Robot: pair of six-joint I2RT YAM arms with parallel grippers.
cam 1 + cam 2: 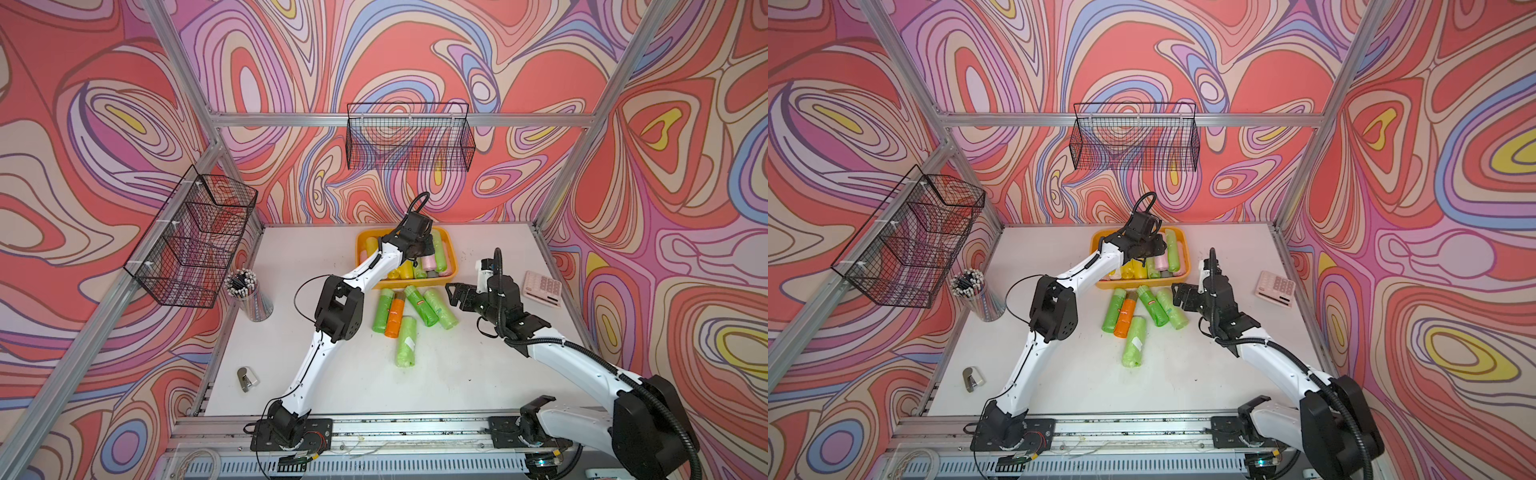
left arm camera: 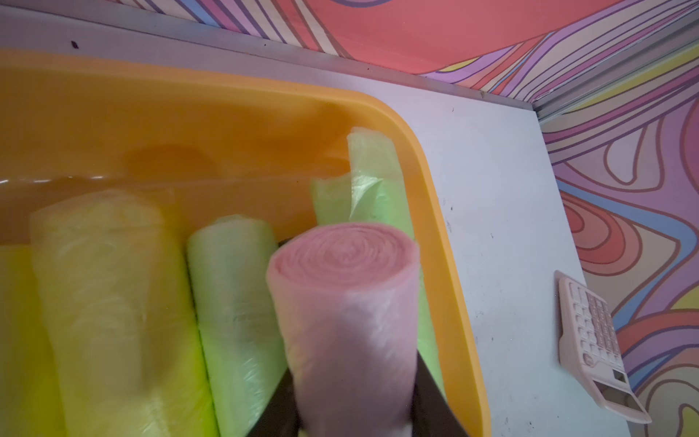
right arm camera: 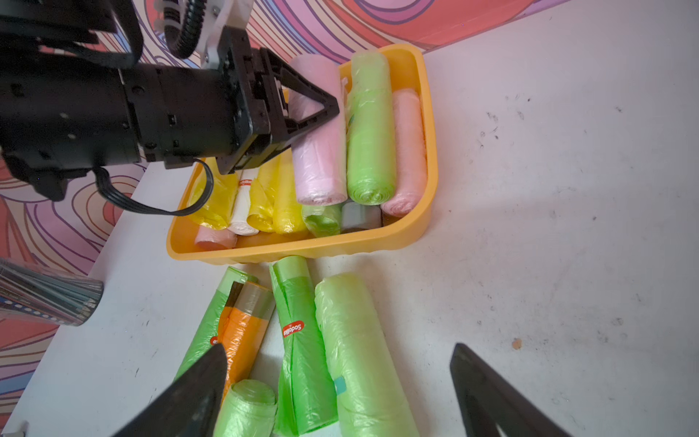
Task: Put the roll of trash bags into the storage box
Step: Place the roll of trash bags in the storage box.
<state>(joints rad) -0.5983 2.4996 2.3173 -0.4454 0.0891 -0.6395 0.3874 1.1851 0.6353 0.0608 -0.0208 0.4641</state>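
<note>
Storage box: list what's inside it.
Inside the storage box: yellow rolls, a white roll, green rolls, pink rolls, a grey roll. The left gripper grips a light pink roll there; whatever lies beneath is hidden.

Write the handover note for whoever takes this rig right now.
Left pincer: shut on the pale pink plastic bag roll, low over the shallow orange-yellow storage box.
Right pincer: open, empty, over the white table.
Done: several rolls already in the box.
Left: release the pink roll; four green rolls and one orange roll wait on the table.
</note>
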